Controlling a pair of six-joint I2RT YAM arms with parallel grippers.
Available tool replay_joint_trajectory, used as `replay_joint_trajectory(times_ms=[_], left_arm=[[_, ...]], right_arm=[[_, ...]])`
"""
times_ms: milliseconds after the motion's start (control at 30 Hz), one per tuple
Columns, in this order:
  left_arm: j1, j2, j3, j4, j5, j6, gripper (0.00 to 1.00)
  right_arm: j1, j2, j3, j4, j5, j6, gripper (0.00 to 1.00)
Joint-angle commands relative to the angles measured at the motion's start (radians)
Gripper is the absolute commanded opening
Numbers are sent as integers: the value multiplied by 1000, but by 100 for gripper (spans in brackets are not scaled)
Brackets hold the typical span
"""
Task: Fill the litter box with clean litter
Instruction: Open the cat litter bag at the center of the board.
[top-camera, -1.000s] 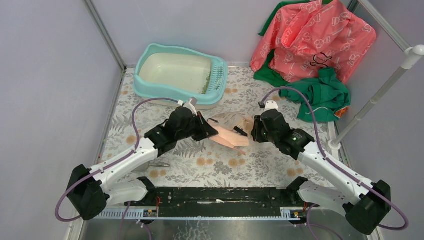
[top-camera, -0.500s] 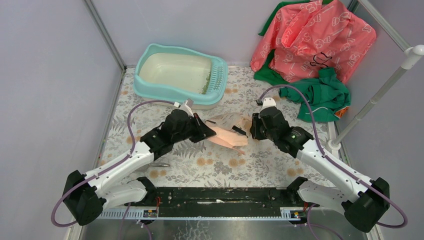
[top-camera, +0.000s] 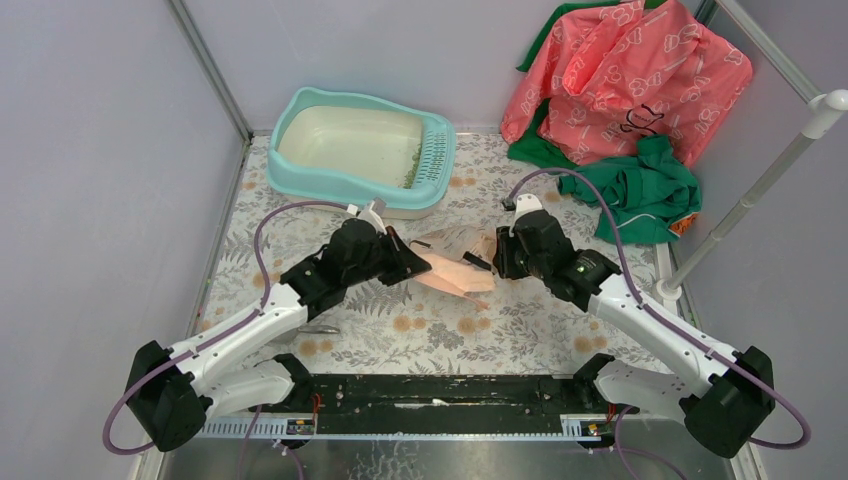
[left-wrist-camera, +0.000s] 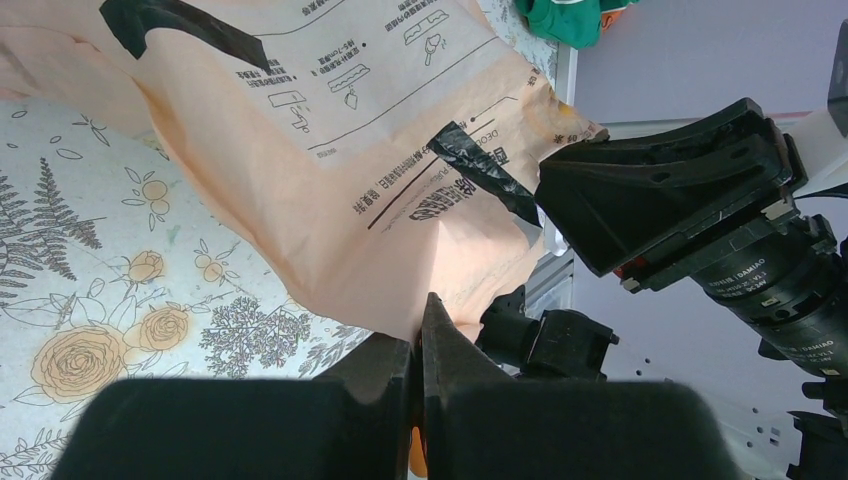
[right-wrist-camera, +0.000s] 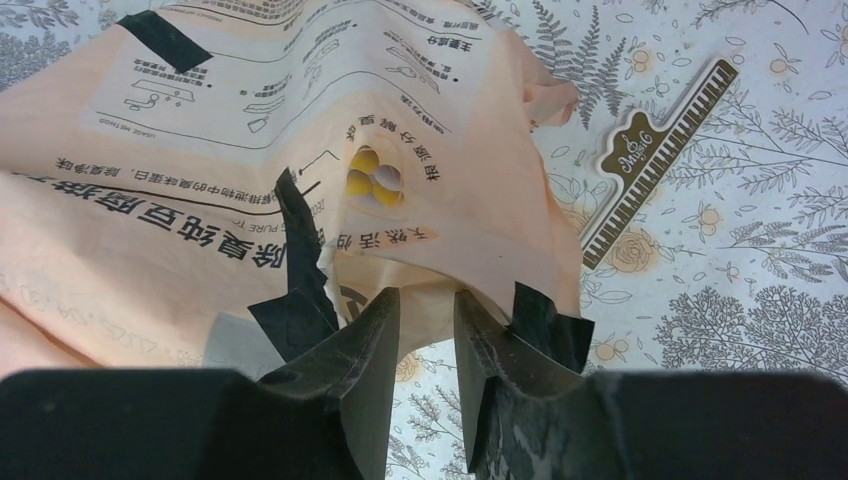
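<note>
The light-teal litter box (top-camera: 300, 108) stands at the back left; its cream basin holds only a thin scatter of green litter (top-camera: 411, 170) beside the grille. The peach-pink paper bag (top-camera: 455, 265) lies crumpled on the mat between my arms. My left gripper (top-camera: 418, 264) is shut on the bag's left edge; in the left wrist view (left-wrist-camera: 418, 335) the paper is pinched between the closed jaws. My right gripper (top-camera: 497, 256) is at the bag's right end. In the right wrist view (right-wrist-camera: 425, 305) its jaws stand a little apart with a fold of the bag (right-wrist-camera: 300, 150) at their tips.
A brown clip with a piano-key print (right-wrist-camera: 655, 160) lies on the flowered mat behind the bag. A grey scoop (top-camera: 318, 328) lies under my left arm. Pink (top-camera: 620, 70) and green (top-camera: 640, 190) cloths are heaped at the back right. A white pole (top-camera: 760, 190) stands at the right.
My right gripper has moved slightly left at the bag's right end. My left arm drew back slightly to the left, still holding the bag.
</note>
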Motion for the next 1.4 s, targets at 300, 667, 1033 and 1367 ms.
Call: replay_joint_trajectory(times_ms=[300, 667, 1033, 1367], left_arm=[[18, -47, 0, 44, 20, 1, 19], [22, -40, 21, 36, 33, 14, 32], [22, 3, 46, 50, 72, 19, 20], [22, -91, 88, -70, 47, 14, 0]], right_arm=[[7, -9, -20, 189, -124, -19, 34], [8, 17, -80, 259, -151, 24, 34], [7, 9, -75, 216, -112, 18, 41], [4, -28, -132, 255, -82, 34, 52]])
